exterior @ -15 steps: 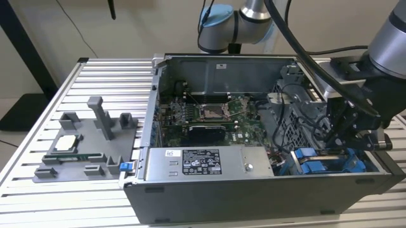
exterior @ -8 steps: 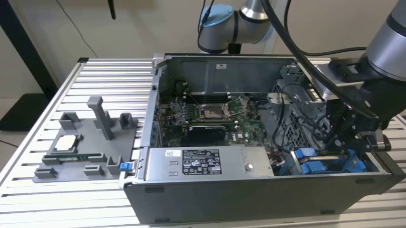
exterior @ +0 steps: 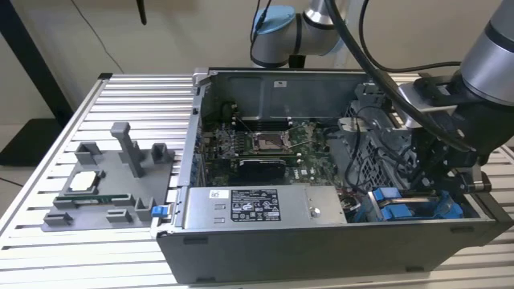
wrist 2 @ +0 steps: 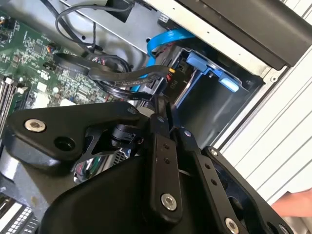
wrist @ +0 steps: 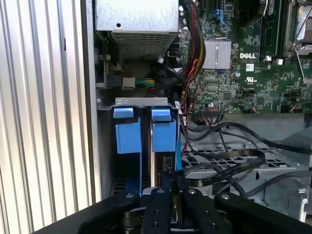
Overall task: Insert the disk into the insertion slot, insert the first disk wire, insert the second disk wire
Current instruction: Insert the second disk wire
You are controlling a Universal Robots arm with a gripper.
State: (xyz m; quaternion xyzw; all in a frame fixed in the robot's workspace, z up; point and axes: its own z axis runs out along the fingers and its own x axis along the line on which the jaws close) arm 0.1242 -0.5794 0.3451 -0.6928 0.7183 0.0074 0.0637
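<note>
Scene: an open computer case lies on a ribbed metal surface, one robot arm reaching in from the upper right of the exterior view.
Tool: one, lowered into the case's lower right corner in the exterior view; its two dark fingers stand close together at the bottom centre of the first wrist view, pressed about a thin dark part at the drive's edge. What that part is cannot be told.
Tool, second wrist view: the tool points at the blue carrier in the upper centre of the frame.
Disk: the disk sits upright in the insertion slot, left of centre in the first wrist view.
Count of blue carriers: two, side by side, the other blue carrier just to the disk's left in that frame, the two nearly touching.
Cables: several black cables loop just right of the bay; one blue flat cable arcs above the carriers in the second wrist view.
Edges: the case wall runs close along the left of the carriers; the grey power supply sits above them.
Open room: little about the bay, more over the green motherboard.
Elsewhere: one grey fixture tray lies on the surface at the exterior view's left; part of a person's hand shows at the lower right of the second wrist view.
</note>
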